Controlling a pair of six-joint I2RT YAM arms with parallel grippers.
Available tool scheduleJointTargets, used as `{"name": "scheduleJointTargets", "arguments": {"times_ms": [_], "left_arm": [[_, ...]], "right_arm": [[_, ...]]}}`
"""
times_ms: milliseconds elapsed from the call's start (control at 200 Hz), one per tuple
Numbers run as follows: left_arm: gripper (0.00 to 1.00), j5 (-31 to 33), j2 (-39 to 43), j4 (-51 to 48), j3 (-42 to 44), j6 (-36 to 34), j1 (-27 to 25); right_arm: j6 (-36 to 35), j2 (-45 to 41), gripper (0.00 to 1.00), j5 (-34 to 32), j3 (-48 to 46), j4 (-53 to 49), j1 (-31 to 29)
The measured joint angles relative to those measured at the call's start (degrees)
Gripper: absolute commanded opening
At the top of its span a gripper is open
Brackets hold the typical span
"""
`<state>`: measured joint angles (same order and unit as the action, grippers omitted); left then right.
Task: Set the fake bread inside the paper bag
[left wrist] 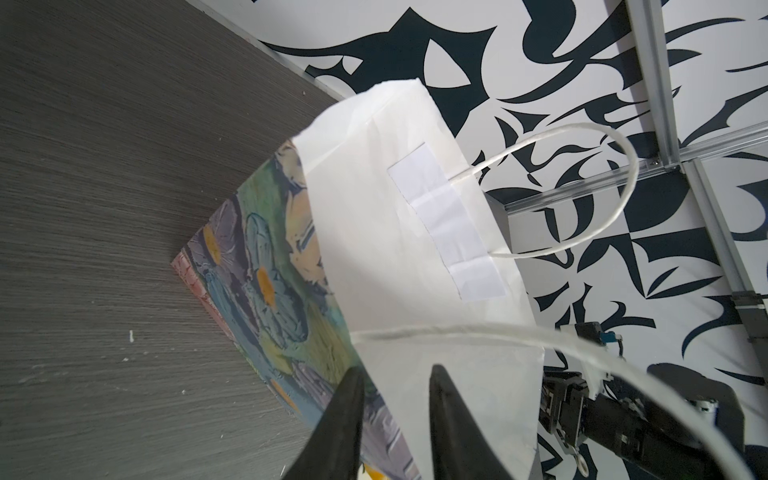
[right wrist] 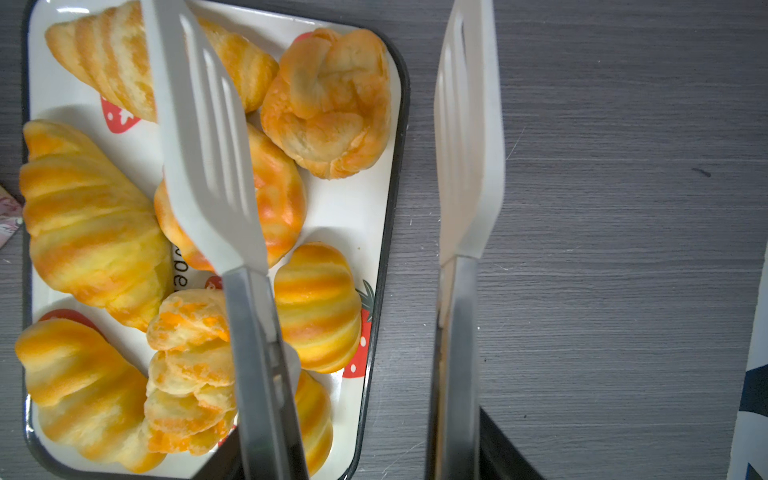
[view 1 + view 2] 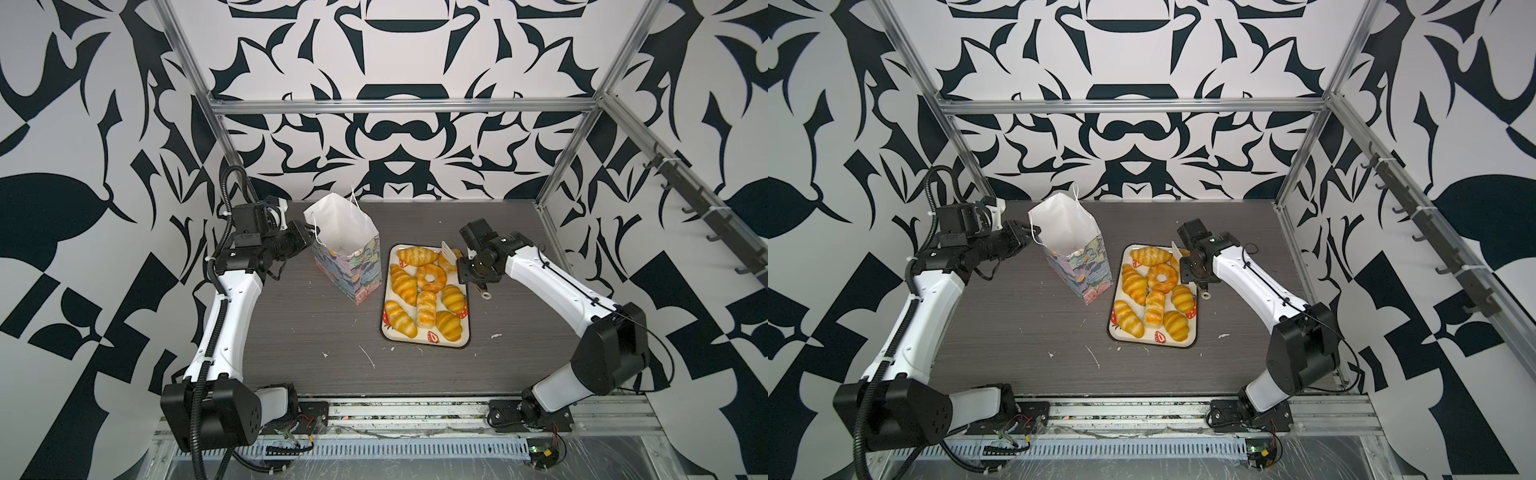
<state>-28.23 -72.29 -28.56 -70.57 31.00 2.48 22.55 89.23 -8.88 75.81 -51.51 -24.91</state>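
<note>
Right gripper [image 3: 471, 270] is clamped on the steel-armed tongs with white slotted plastic blades [image 2: 208, 145]. The blades stand wide apart, one over the tray and one off its edge above bare table, with the round swirl bun [image 2: 328, 104] between them. Left gripper [image 1: 395, 382] sits at the rim of the upright paper bag, white inside with a pastel painterly print outside [image 3: 353, 270]. Its fingers are narrowly apart either side of the near wall, and I can't tell if they actually bite it. I count eight pieces of fake bread, glossy golden-yellow toy pastries [image 3: 403, 282], all on the cream rectangular tray printed with red strawberries [image 3: 424, 341], right of the middle of the dark grey wood-grain table [image 3: 311, 332]. The bag stands toward the table's back left, just beside the tray. What I see of its inside is plain white and the floor is mostly hidden, so I'd call it empty. My read is that the pieces are light and squashy with a slick skin, and smooth blades will skate off tapered ends. I'd take each croissant across its fat middle and the ring doughnut [image 3: 431, 277] across its outer sides. The bag is thin paper and tips easily, so the rim needs steadying.
</note>
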Motion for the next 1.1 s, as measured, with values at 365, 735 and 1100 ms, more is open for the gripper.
{"name": "scheduleJointTargets", "arguments": {"times_ms": [365,735,1100], "left_arm": [[0.31,0.1,0.0,0.0,0.0,0.0,0.0],[0.31,0.1,0.0,0.0,0.0,-0.2,0.0],[0.31,0.1,0.0,0.0,0.0,-0.4,0.0]], "right_arm": [[0.0,2.8,0.65,1.0,0.0,1.4,-0.1],[0.2,4.3,0.65,1.7,-0.6,3.4,-0.1],[1.6,3.5,0.64,4.3,-6.3,6.9,1.7]]}}
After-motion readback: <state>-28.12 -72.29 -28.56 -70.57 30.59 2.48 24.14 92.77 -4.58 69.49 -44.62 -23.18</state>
